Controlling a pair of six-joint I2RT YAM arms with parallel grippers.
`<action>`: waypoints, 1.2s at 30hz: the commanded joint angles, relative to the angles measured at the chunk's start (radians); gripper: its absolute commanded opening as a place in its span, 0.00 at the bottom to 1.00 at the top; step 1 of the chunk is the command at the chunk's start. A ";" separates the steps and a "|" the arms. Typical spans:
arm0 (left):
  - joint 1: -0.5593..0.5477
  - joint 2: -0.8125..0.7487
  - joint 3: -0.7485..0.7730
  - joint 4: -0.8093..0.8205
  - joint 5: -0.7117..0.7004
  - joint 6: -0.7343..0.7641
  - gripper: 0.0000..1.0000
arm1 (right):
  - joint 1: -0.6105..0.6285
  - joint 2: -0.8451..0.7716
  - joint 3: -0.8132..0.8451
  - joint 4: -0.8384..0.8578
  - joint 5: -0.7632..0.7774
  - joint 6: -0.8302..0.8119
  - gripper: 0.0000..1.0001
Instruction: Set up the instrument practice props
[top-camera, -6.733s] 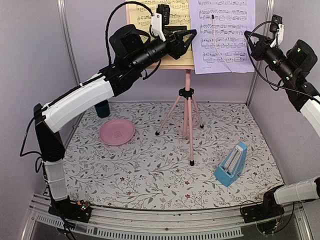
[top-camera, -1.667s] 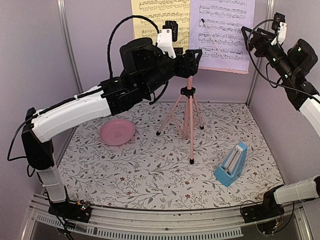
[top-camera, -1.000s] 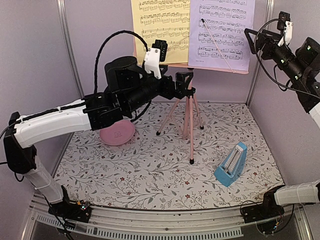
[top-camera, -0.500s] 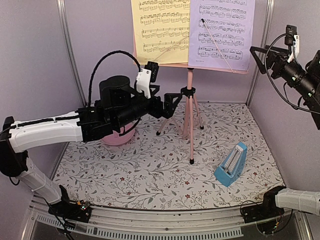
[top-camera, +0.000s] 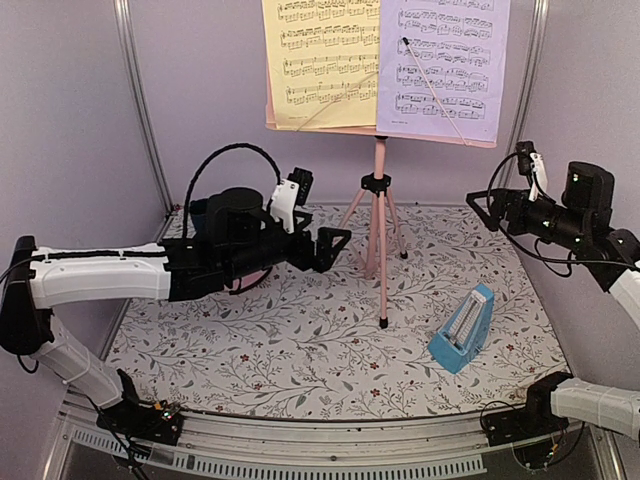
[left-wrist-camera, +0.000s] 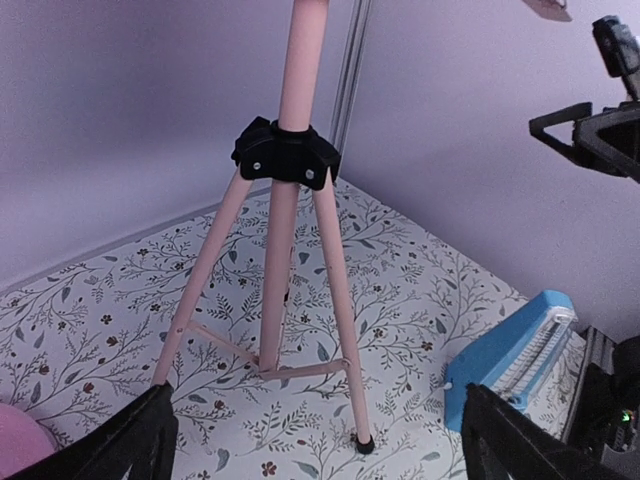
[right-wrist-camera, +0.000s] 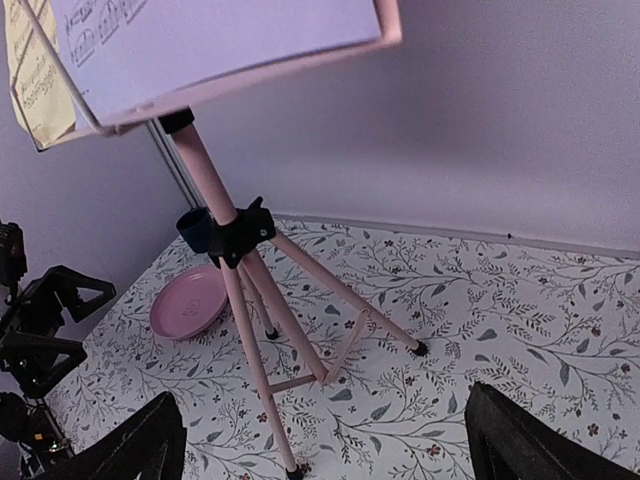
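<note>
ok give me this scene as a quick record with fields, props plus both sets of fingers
stand: pink music stand, upright on the floral table
sheets: yellow sheet left, lavender sheet right, both on the stand's desk
metronome: blue metronome, on the table right of the stand, apart from it
left fingers: open, empty, facing the stand's legs
right fingers: open, empty, in the air right of the stand
other: pink plate, dark blue cup

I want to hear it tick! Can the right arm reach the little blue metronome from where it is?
Probably yes. The right end effector hangs open above the blue metronome, and nothing stands between them. The music stand is off to its left.
</note>
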 joint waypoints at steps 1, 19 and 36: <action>0.013 -0.012 -0.024 0.056 0.022 -0.013 0.99 | -0.005 -0.019 -0.031 -0.109 -0.029 0.066 0.99; 0.064 -0.029 -0.204 0.183 0.031 -0.125 0.99 | 0.053 -0.079 -0.102 -0.415 0.182 0.281 0.98; 0.114 -0.011 -0.290 0.299 0.081 -0.164 0.99 | 0.342 0.105 -0.088 -0.663 0.461 0.673 0.99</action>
